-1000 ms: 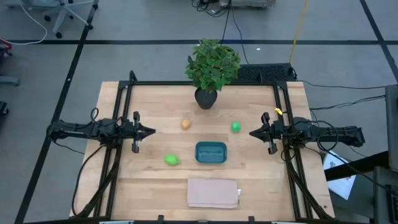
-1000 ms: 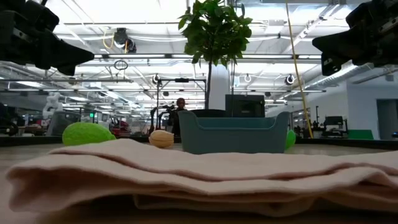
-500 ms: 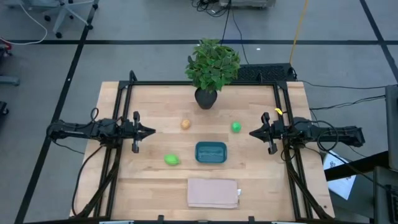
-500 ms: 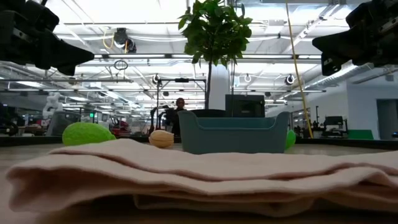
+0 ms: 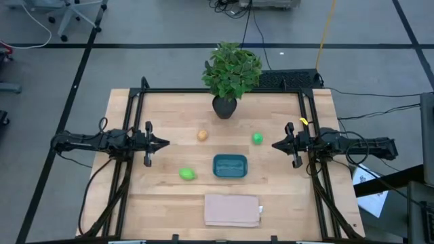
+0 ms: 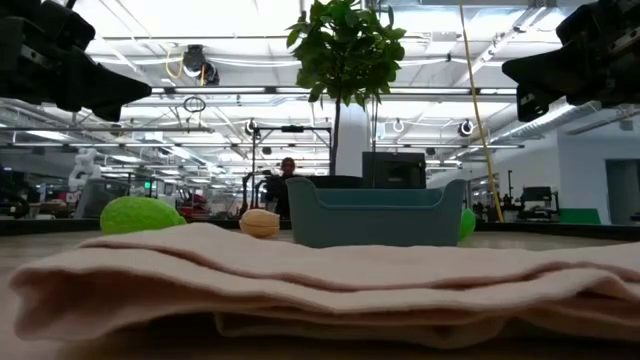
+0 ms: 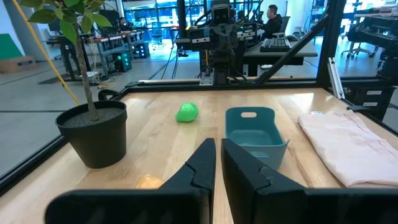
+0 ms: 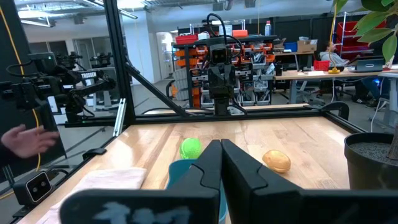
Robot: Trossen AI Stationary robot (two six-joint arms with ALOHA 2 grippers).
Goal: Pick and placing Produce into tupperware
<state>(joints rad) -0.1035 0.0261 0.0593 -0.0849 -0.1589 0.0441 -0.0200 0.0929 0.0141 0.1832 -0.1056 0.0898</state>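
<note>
A folded cloth (image 5: pixel 232 209) lies nearest. Beyond it the tub (image 5: pixel 230 165) stands empty, with the oblong fruit (image 5: pixel 187 174), egg-shaped piece (image 5: pixel 202 135) and green ball (image 5: pixel 258 138) loose around it. Both the left gripper (image 5: pixel 165 143) and right gripper (image 5: pixel 274 144) hover at the sides, fingers pinched together on nothing, likely waiting to start.

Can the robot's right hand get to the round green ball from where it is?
Probably yes. The right hand, shut, waits at the table's right side, and the green ball lies close beside it on bare wood with nothing between them.
</note>
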